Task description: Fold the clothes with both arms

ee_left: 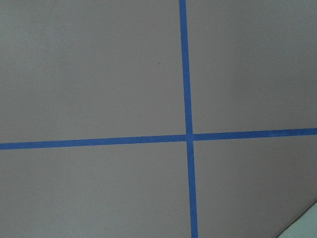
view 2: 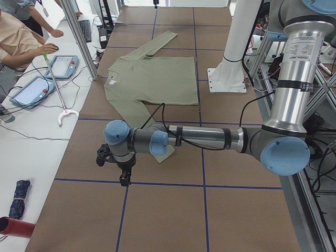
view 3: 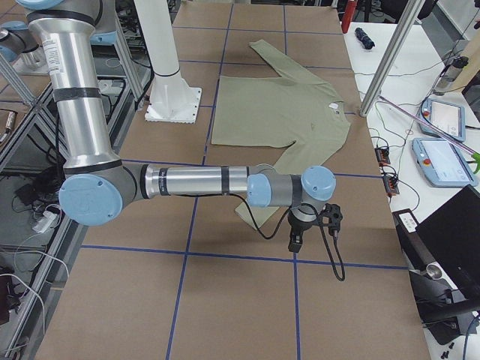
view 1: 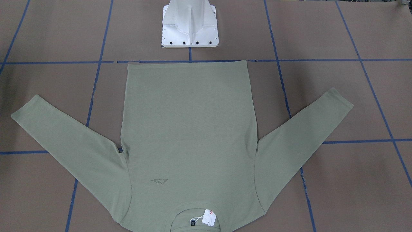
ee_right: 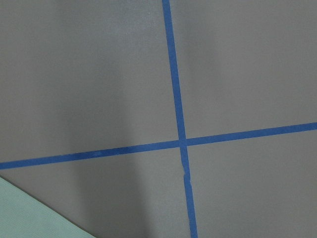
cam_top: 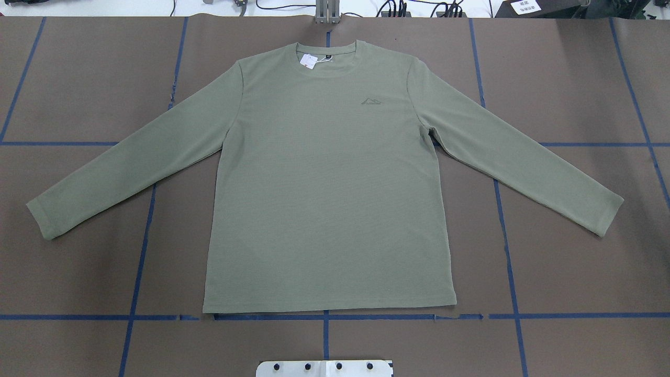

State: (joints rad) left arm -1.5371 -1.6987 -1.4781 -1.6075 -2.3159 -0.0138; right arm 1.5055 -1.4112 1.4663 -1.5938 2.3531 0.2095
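Note:
The sage-green long-sleeved shirt (cam_top: 324, 173) lies flat and face up on the brown table, sleeves spread, collar at the far side from the robot. A white hang tag (cam_top: 309, 61) sits at the collar. My left arm (view 2: 210, 139) reaches low over the table past the near sleeve's cuff. Its gripper (view 2: 124, 179) points down at bare table; I cannot tell whether it is open or shut. My right arm (view 3: 195, 180) does the same at the other cuff, and of its gripper (view 3: 295, 244) I cannot tell either. Each wrist view shows only a sleeve corner (ee_left: 303, 226) (ee_right: 29, 210).
The white pedestal base (view 1: 190, 25) stands just behind the shirt's hem. Blue tape lines (cam_top: 324, 317) grid the table. A side bench with control tablets (view 2: 62, 65) and a person's arm runs along the far edge, with metal posts (view 3: 390, 60) beside it.

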